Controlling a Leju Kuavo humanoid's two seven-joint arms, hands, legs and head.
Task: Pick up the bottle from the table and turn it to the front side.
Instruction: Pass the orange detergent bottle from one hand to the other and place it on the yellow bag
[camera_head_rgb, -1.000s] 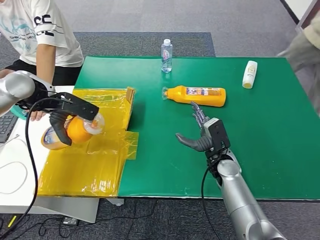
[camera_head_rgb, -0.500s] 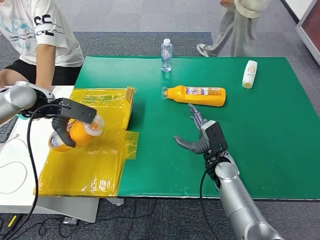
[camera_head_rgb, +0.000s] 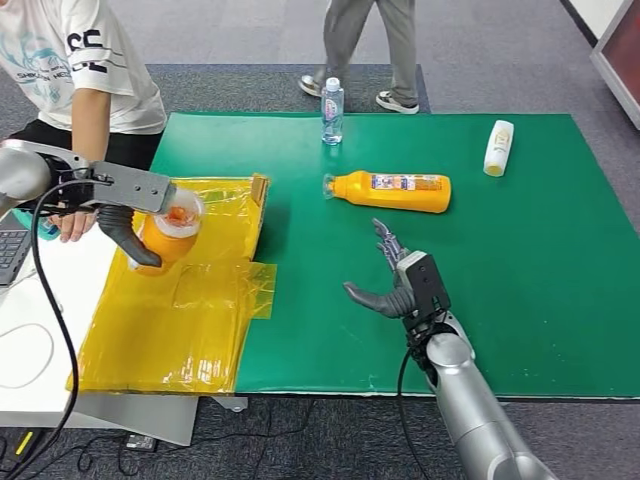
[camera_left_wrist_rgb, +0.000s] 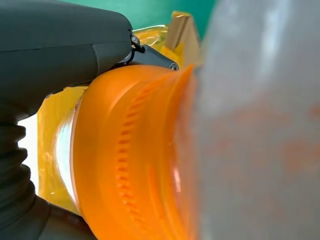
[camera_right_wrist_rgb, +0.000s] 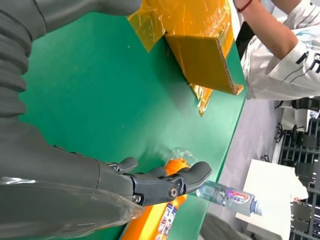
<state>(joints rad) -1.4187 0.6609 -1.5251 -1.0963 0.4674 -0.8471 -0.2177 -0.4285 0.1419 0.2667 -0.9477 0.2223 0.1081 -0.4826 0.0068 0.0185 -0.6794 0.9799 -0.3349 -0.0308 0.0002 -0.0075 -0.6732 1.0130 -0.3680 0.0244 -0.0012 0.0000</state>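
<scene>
My left hand (camera_head_rgb: 124, 228) grips an orange bottle (camera_head_rgb: 167, 236) above the yellow film, its clear cap tipped up toward my head. Close up in the left wrist view, the orange bottle (camera_left_wrist_rgb: 132, 160) lies between my thumb (camera_left_wrist_rgb: 56, 45) and fingers, and its clear cap (camera_left_wrist_rgb: 260, 120) is blurred. A second orange bottle (camera_head_rgb: 394, 190) lies on its side on the green mat (camera_head_rgb: 528, 290), cap to the left. My right hand (camera_head_rgb: 396, 285) hovers open over the mat, nearer than that bottle and apart from it. The right wrist view shows my right hand's fingers (camera_right_wrist_rgb: 158, 185) spread in front of the lying bottle (camera_right_wrist_rgb: 166, 212).
A small water bottle (camera_head_rgb: 333, 110) stands at the mat's far edge and a white bottle (camera_head_rgb: 500, 148) lies at the far right. Yellow film (camera_head_rgb: 181, 310) with a cardboard piece (camera_head_rgb: 260, 187) covers the left. A person (camera_head_rgb: 83, 60) sits at far left; another (camera_head_rgb: 370, 40) walks behind the table.
My left hand has tipped the bottle further cap-up and shifted it away from me. My right hand drew slightly back. The walking person crossed from right to left.
</scene>
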